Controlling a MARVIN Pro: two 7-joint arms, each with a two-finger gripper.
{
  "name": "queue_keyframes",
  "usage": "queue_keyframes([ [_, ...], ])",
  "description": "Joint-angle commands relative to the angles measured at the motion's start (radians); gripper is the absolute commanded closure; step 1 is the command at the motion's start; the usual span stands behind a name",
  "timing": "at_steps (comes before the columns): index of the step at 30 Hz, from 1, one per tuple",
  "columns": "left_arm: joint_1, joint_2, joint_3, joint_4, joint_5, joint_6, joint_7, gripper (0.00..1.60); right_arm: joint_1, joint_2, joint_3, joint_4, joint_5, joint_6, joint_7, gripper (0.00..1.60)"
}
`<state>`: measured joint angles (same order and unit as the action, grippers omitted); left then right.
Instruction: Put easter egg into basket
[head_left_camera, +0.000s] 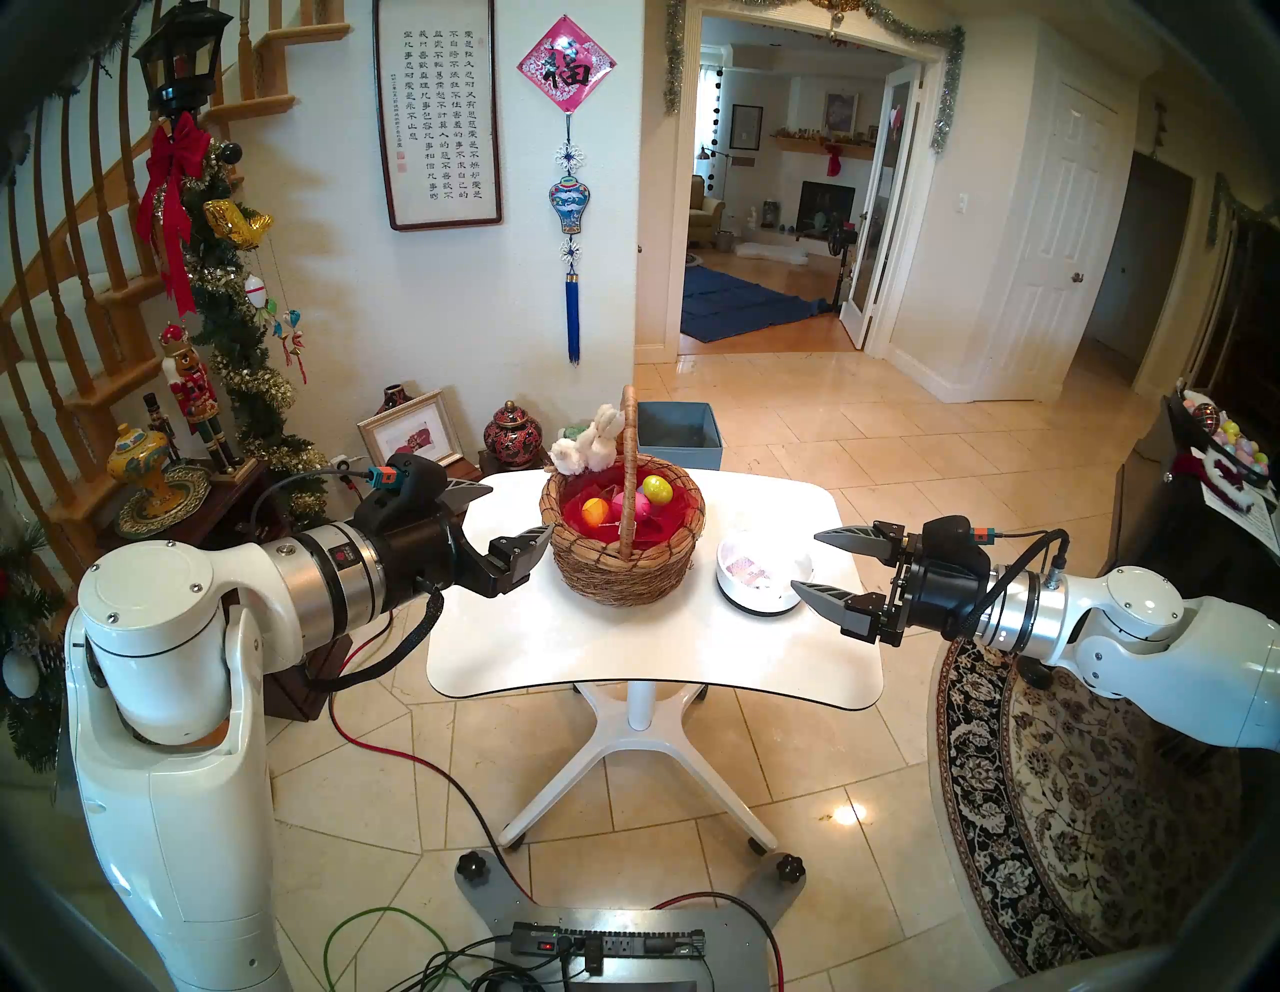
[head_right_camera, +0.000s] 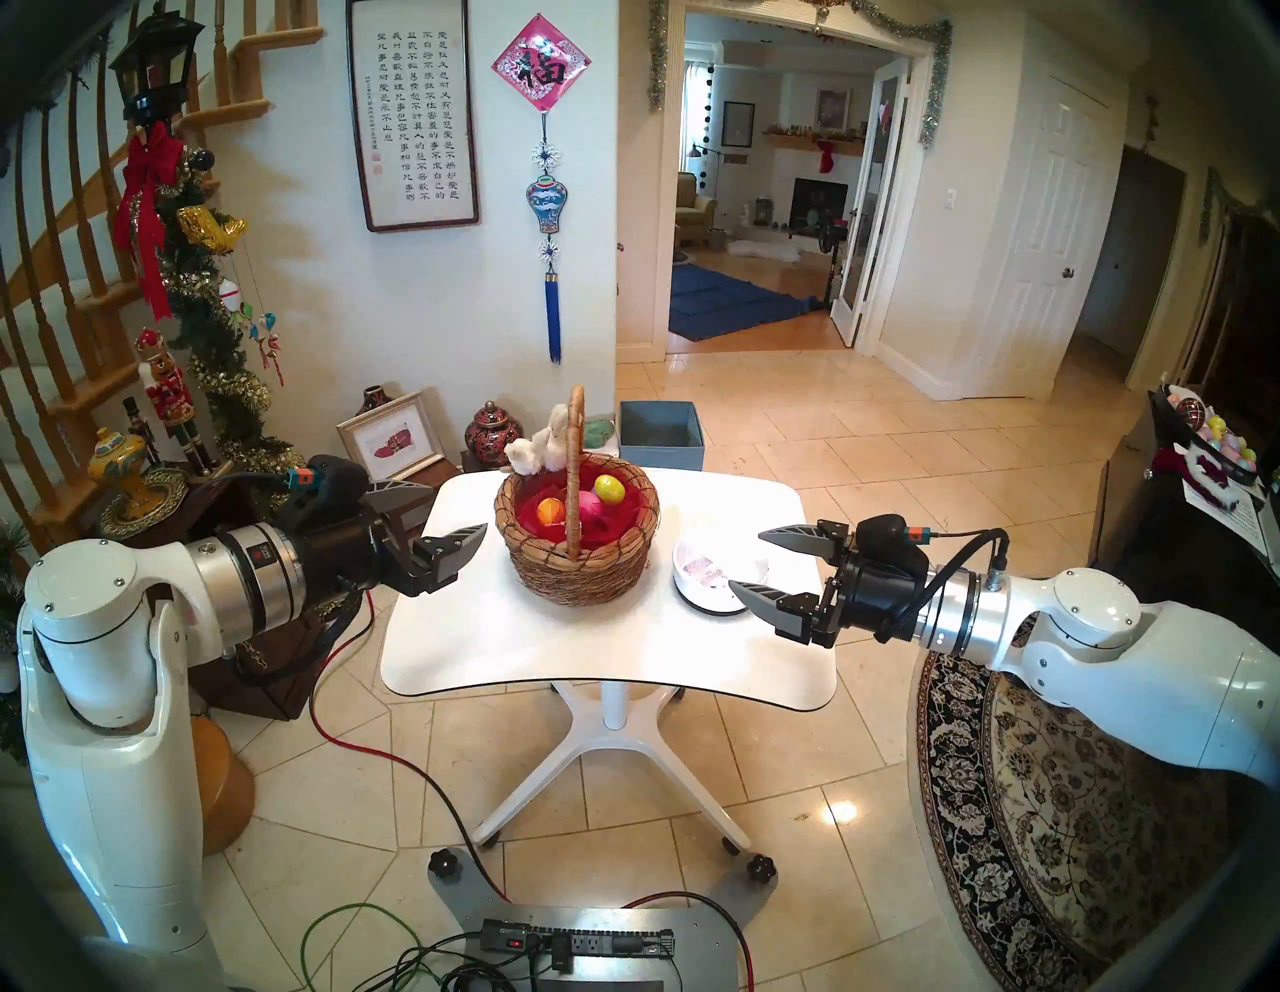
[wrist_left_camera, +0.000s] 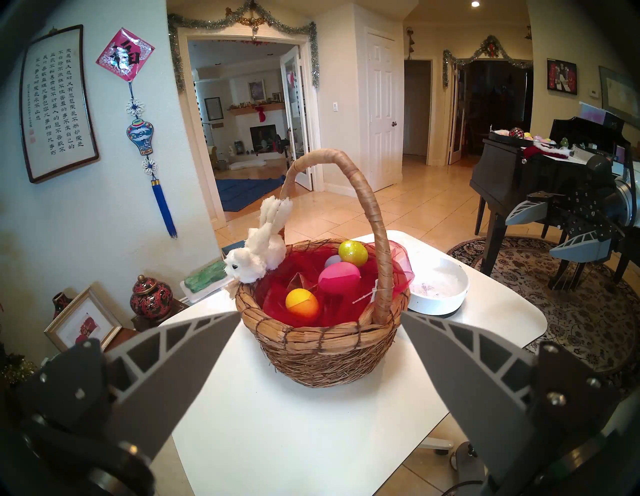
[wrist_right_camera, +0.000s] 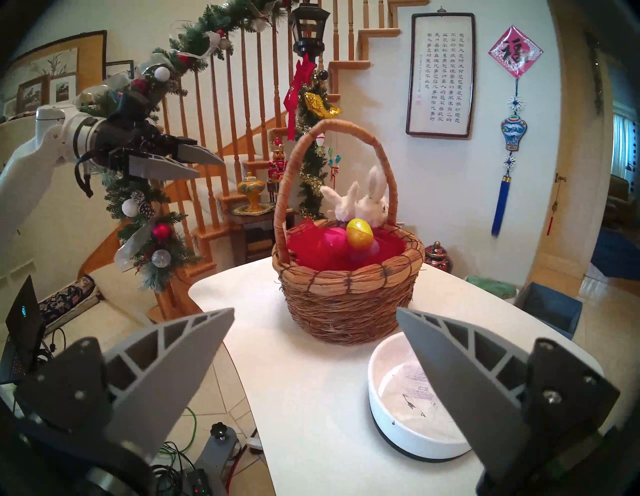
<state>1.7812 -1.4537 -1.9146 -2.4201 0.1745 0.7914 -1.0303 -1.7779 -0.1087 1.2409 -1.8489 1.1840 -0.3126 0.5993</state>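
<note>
While both sets of fingers stood wide and empty beside the basket (head_left_camera: 627, 547), left gripper (head_left_camera: 509, 516) and right gripper (head_left_camera: 803, 561) held nothing. Its eggs (wrist_left_camera: 337, 277) looked light, hard, slick: best pinched across the middle.

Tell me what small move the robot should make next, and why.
Probably none beyond drawing both arms back. The yellow egg, pink egg and orange egg already lie in the basket, the white bowl holds no egg, and the left gripper and right gripper are open and empty.
</note>
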Motion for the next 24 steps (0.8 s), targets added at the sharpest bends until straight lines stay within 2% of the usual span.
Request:
queue_keyframes([
  [1, -0.004, 0.001, 0.002, -0.005, 0.000, -0.001, 0.001, 0.00, -0.077, 0.004, 0.079, -0.018, -0.017, -0.004, -0.033, 0.00],
  [24, -0.004, 0.001, 0.002, -0.005, 0.000, -0.001, 0.001, 0.00, -0.298, 0.005, 0.299, -0.050, -0.037, 0.006, -0.074, 0.00],
])
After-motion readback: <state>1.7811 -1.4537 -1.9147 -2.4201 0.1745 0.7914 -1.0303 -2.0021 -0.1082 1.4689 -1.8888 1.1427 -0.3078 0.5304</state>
